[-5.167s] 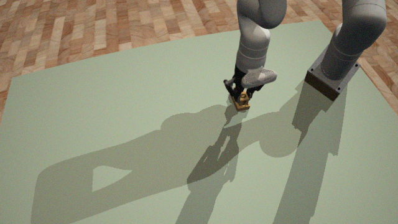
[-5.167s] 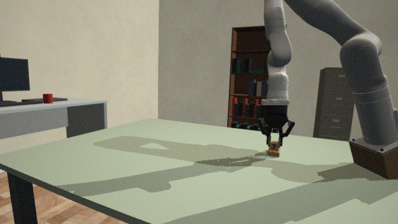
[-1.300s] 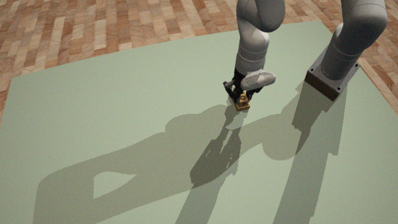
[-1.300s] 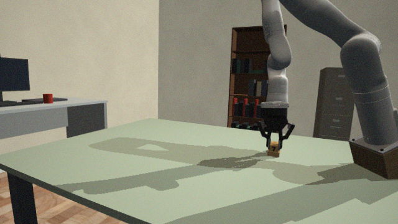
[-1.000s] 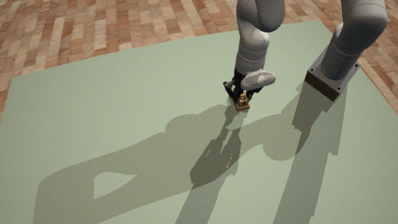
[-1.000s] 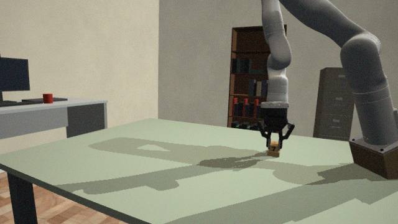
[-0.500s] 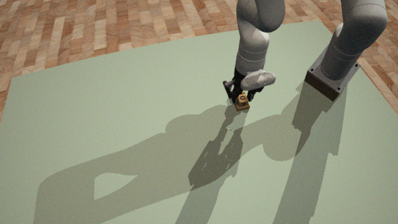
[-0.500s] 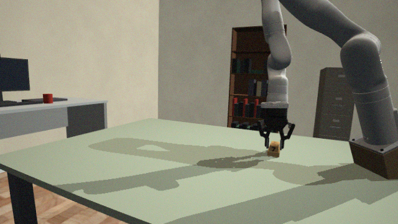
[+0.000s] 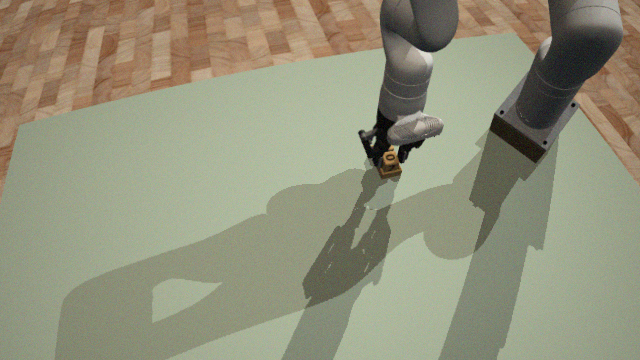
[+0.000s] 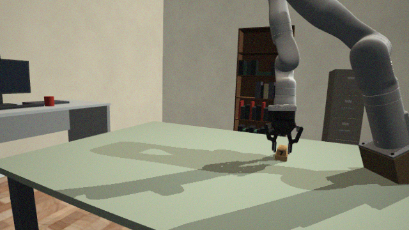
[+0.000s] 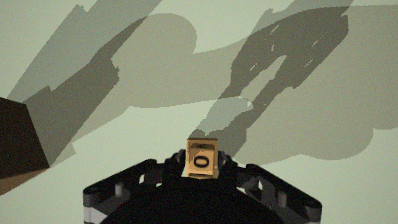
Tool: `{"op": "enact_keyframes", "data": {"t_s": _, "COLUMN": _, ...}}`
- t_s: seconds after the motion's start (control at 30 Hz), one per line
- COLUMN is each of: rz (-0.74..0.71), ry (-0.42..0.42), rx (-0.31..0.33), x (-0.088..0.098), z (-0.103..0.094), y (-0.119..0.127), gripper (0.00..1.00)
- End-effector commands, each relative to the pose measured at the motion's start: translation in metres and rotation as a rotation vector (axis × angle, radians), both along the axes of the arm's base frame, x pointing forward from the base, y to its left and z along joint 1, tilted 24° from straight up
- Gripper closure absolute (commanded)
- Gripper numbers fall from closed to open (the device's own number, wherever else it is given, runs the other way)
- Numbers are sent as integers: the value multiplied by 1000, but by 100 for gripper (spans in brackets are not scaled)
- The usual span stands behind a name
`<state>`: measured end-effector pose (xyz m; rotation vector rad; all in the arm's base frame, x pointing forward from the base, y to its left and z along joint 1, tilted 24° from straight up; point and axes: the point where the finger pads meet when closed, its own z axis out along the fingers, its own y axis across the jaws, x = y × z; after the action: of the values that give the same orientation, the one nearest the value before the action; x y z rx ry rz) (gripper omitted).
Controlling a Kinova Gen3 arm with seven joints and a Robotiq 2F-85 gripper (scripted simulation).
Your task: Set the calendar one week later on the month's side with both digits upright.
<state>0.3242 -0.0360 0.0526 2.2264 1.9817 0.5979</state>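
At right of centre in the top view, my claw (image 9: 391, 155) (image 10: 282, 149) (image 11: 201, 157) stands about half open, with nothing gripped; its fingers flank a numbered cube (image 9: 390, 160) (image 10: 282, 151) (image 11: 201, 159). This cube, marked 0 above and 7 on a side face, sits in the small wooden tray (image 9: 391, 174) (image 10: 281, 158) on the green surface (image 9: 200, 140) (image 10: 144, 198) (image 11: 165, 120), low and right of centre in the exterior view. I cannot make out a second cube or the month's name. I judge the step in hand to be releasing the cube after seating or turning it. The next move calls for a straight, centred lift, lest a finger drag the cube; then I should check both digits.
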Motion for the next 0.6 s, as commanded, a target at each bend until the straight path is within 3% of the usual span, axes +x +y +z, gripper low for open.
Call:
{"op": "enact_keyframes", "data": {"t_s": 0.0, "rz": -3, "ry": 0, "rx": 0, "x": -1, "z": 1, "y": 0, "gripper": 54}}
{"op": "enact_keyframes", "data": {"t_s": 0.57, "rz": -13, "ry": 6, "rx": -31, "x": -7, "z": 22, "y": -4, "gripper": 54}}
